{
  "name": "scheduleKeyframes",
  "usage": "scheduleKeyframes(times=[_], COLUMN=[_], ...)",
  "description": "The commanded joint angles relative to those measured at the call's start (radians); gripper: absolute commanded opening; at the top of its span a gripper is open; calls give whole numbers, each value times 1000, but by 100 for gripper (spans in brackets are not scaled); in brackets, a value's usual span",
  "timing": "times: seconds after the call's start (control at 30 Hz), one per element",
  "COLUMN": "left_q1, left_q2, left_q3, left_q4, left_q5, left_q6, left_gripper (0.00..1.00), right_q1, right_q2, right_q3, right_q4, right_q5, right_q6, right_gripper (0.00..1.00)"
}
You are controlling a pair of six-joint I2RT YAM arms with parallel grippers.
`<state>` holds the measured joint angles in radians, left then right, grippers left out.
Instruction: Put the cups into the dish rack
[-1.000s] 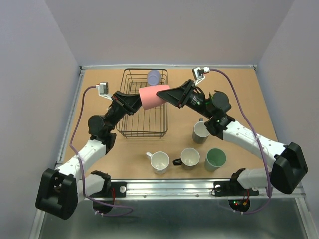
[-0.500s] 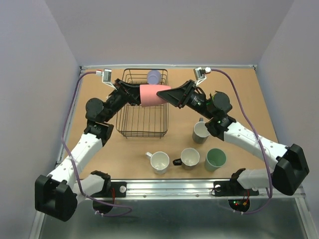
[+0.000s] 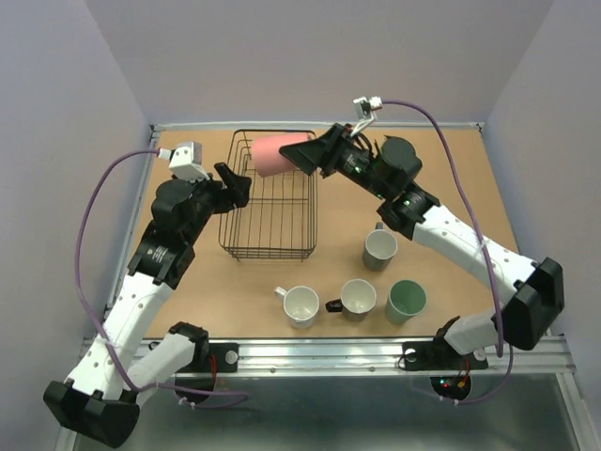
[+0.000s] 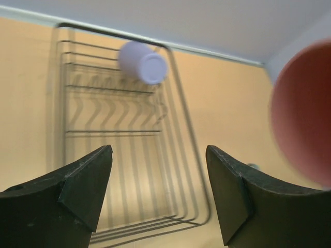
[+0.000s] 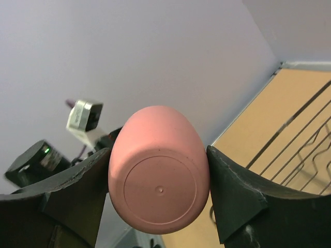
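The pink cup (image 3: pixel 273 155) hangs on its side above the far end of the dish rack (image 3: pixel 268 256), with my right gripper (image 3: pixel 299 156) shut on it. The right wrist view shows the pink cup's (image 5: pixel 160 191) base pinched between both fingers. My left gripper (image 3: pixel 235 183) stands open and empty at the rack's left rim, apart from the pink cup (image 4: pixel 305 113). In the left wrist view the gripper (image 4: pixel 159 150) looks down into the rack (image 4: pixel 114 133), where a lavender cup (image 4: pixel 142 62) lies at the far end.
Several cups stand on the table in front of the rack: a grey one (image 3: pixel 379 249), a white one (image 3: pixel 300 304), a black-handled one (image 3: pixel 358 297) and a mint green one (image 3: pixel 406 300). Walls close in the table on three sides.
My left gripper has opened, let go of the pink cup and drawn back to the left. The right arm has carried the cup toward the rack's far end.
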<state>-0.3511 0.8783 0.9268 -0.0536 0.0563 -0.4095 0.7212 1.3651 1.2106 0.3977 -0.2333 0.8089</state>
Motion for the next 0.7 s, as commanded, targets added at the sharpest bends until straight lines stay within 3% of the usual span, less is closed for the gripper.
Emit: scheduleKeyframes(times=[0.0, 0.17, 0.33, 0.47, 0.67], left_q1=[9, 15, 20, 21, 26], left_q2=[-99, -199, -202, -200, -237], left_q3=[8, -108, -132, -131, -141], left_q4=[-199, -175, -186, -186, -181], left_q5=[-352, -375, -397, -417, -429], left_q6=[145, 169, 147, 141, 133], left_gripper=[86, 93, 93, 93, 93], right_q1=[9, 14, 64, 99, 109], right_q2=[133, 386, 623, 810, 1018], right_q3=[249, 566, 834, 1042, 1265], right_q4=[-130, -290, -450, -494, -490], right_q5=[34, 123, 343, 521, 744], right_q6=[-192, -365, -551, -690, -761], right_gripper=[0, 0, 0, 0, 0])
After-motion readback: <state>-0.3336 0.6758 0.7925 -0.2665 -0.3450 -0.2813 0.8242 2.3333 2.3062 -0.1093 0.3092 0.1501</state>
